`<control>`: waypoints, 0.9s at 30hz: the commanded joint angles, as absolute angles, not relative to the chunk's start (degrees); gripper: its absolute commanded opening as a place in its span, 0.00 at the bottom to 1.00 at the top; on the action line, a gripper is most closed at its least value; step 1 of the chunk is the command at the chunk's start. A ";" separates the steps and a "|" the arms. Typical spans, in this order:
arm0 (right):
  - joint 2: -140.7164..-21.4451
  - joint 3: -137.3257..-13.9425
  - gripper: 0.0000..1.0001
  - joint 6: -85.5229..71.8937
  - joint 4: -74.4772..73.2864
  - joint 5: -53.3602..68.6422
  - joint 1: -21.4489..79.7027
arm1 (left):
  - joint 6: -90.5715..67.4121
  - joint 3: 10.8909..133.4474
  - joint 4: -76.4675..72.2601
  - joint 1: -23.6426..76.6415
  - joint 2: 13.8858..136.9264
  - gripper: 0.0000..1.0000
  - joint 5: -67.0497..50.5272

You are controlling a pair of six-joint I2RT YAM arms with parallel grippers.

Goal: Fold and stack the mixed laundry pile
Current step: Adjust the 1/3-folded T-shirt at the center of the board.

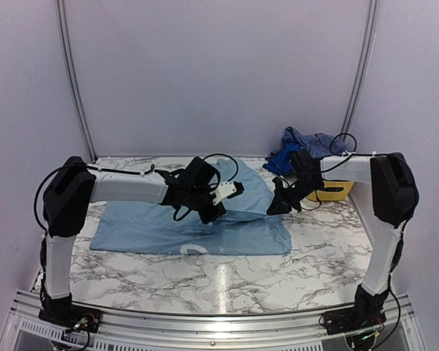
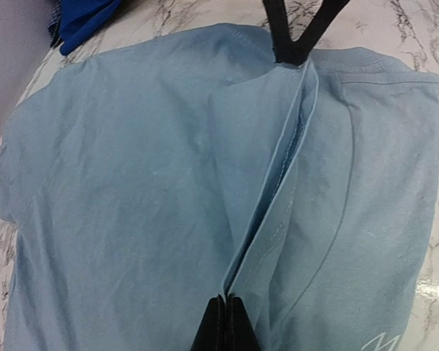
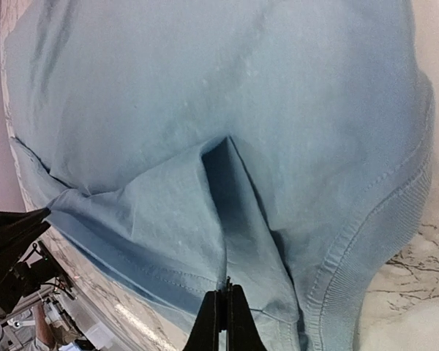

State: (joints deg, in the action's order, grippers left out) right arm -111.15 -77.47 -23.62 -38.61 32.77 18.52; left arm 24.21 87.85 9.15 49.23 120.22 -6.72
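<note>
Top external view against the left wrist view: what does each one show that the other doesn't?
Top only: both whole arms, the yellow basket and the check shirt by it. Left wrist only: the stitching along the fabric ridge between the left tool and right tool, both shut on it. Shared: the pale blue T-shirt, the royal-blue piece, the marble table.

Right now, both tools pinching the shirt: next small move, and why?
Probably raise both tools together a little. The left tool and right tool are each shut on the sky-blue T-shirt, a ridge running between them; the rest lies flat on the marble table, so lifting would start the fold.
</note>
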 commanded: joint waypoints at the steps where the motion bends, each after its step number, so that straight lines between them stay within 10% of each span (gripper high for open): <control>1: -112.33 -80.87 0.00 -27.27 -34.80 34.45 18.80 | 23.91 87.62 6.38 48.00 120.25 0.00 -1.91; 22: -117.80 -87.78 0.00 -36.54 -26.72 33.57 19.11 | 24.06 90.08 3.56 44.24 125.49 0.00 2.98; 27: -118.87 -91.98 0.25 -36.80 -27.03 32.82 19.29 | 22.72 89.98 3.67 43.39 126.17 0.15 7.48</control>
